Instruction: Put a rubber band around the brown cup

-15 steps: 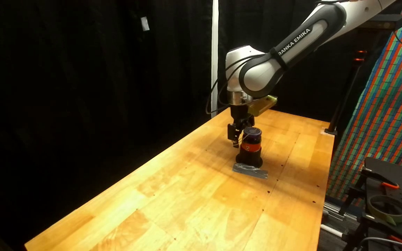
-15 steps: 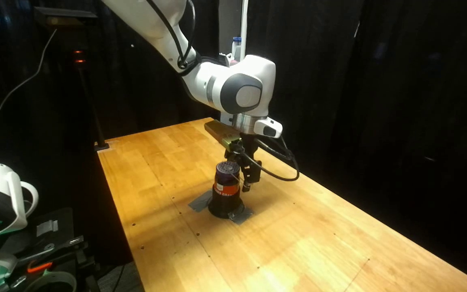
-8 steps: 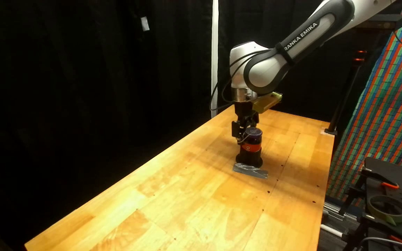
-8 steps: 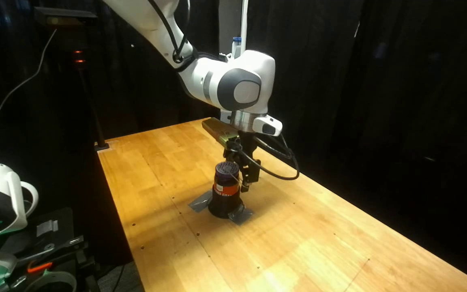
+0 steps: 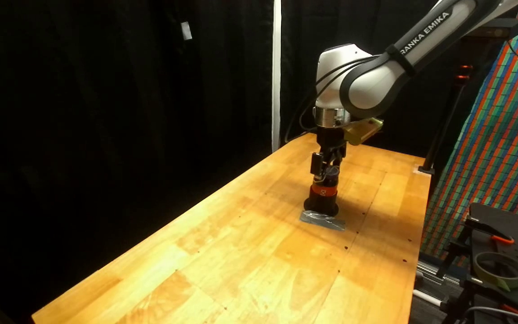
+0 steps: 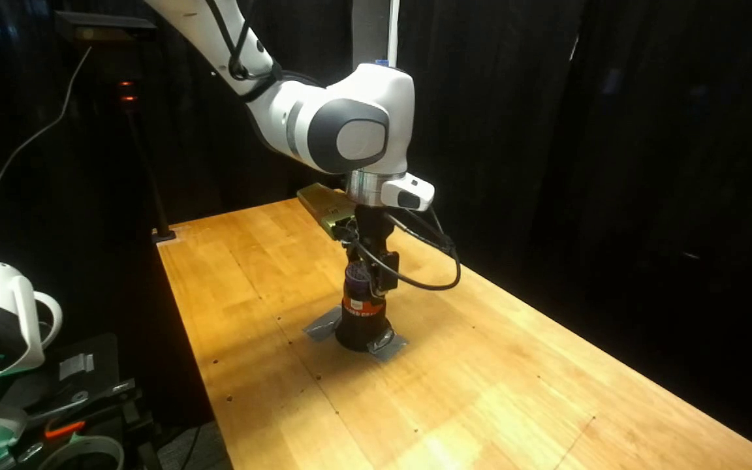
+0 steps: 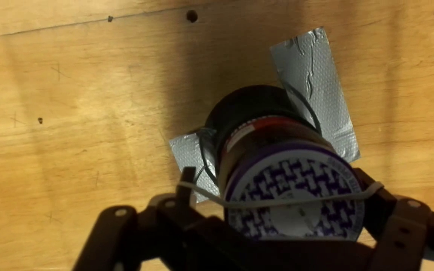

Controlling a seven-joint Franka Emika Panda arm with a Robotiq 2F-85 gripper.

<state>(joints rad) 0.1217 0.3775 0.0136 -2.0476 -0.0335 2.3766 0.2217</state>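
The brown cup (image 7: 296,177) stands upright on the table, dark with an orange-red stripe and a purple-and-white patterned top. It shows in both exterior views (image 5: 323,202) (image 6: 360,323). My gripper (image 7: 279,183) is open, with its fingers spread on either side of the cup's top. It also shows in an exterior view (image 5: 328,170). A pale rubber band (image 7: 296,201) is stretched between the fingertips, and one strand crosses over the cup's top. Whether another strand passes round the cup is hidden by the gripper. In an exterior view the band (image 6: 373,287) hangs from the near finger beside the cup.
Grey tape pieces (image 7: 315,82) (image 6: 389,347) hold the cup's base to the wooden table (image 5: 259,261). A black stand (image 6: 164,234) is at the table's far corner. A side table (image 5: 506,225) holds a roll of tape (image 5: 499,270). Dark curtains hang behind.
The arm has moved sideways and slightly up, so the gripper has gone from beside the cup to over its top, carrying the band along. The cup has not moved.
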